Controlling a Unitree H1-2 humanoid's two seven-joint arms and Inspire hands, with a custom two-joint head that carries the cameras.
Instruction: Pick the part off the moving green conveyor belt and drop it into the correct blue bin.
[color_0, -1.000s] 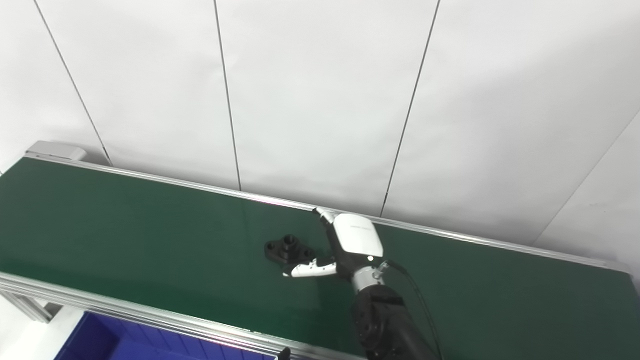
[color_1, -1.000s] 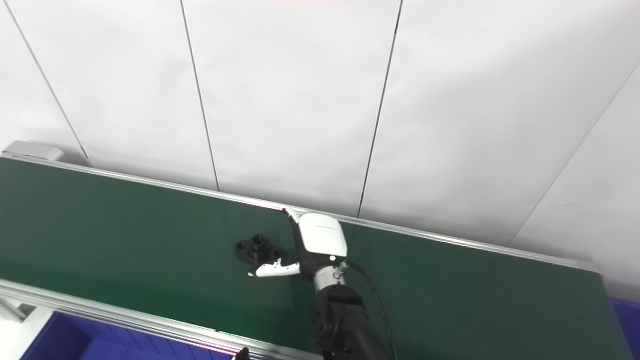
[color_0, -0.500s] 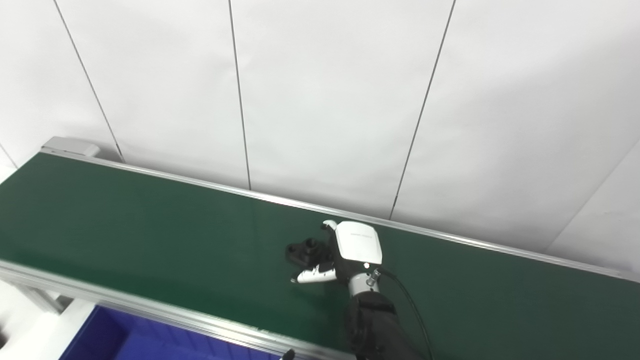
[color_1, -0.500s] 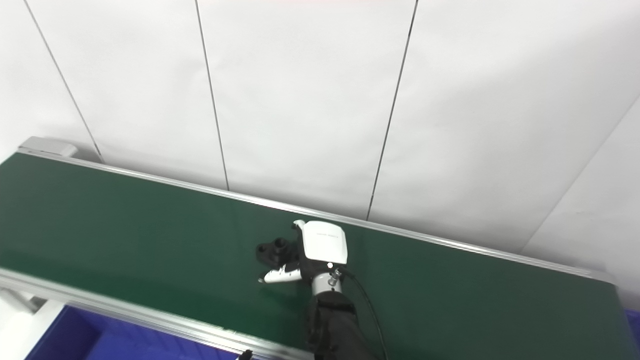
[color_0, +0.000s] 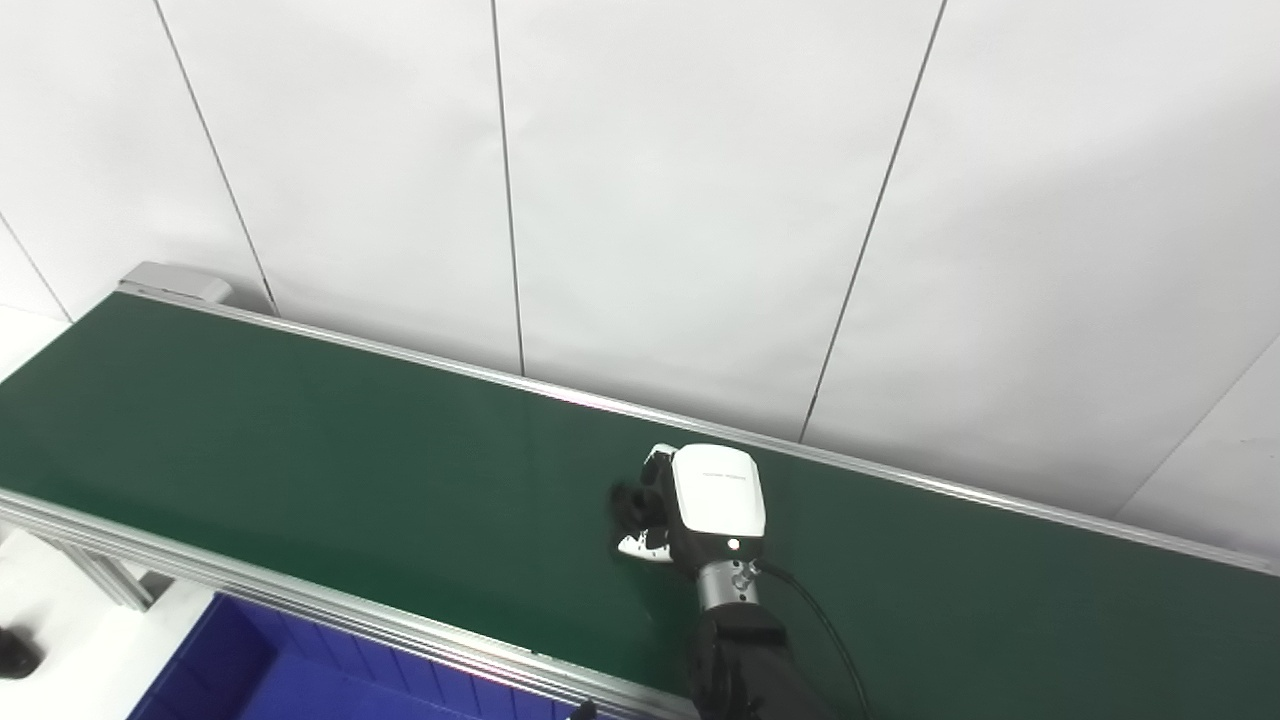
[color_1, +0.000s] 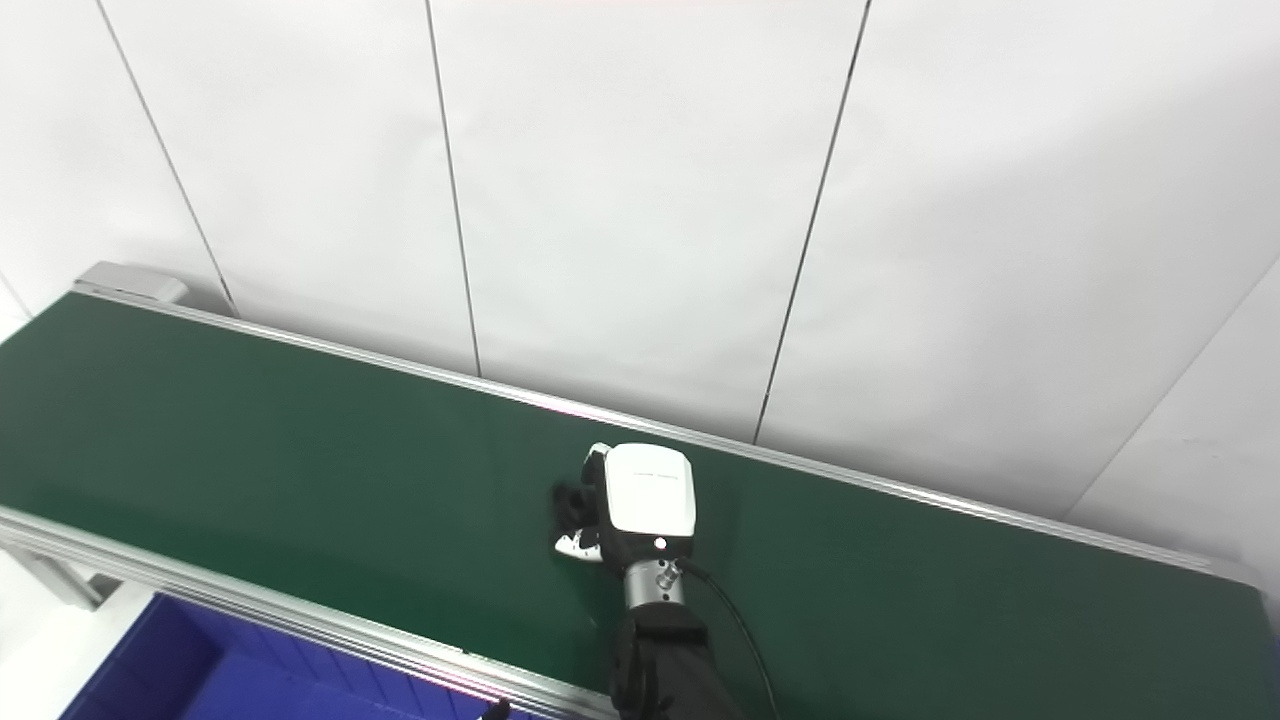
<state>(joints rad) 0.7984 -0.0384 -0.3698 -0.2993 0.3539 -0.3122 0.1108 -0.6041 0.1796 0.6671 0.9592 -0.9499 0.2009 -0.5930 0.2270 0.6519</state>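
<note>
Right robot hand (color_0: 690, 500) low on the green belt (color_0: 300, 450), fingers curled around the black part (color_0: 630, 500), apparently clamped on it though mostly hiding it, with the part seemingly resting on the belt and not yet lifted. Left robot hand out of view but for a fingertip at the bottom edge. Grasp judged about made, so roughly the first half done; left to do: raising the part clear of the belt, carrying it over the near rail (color_0: 300, 610) to the blue bin (color_0: 260, 680) below, and letting go there, if that bin is the right one.
</note>
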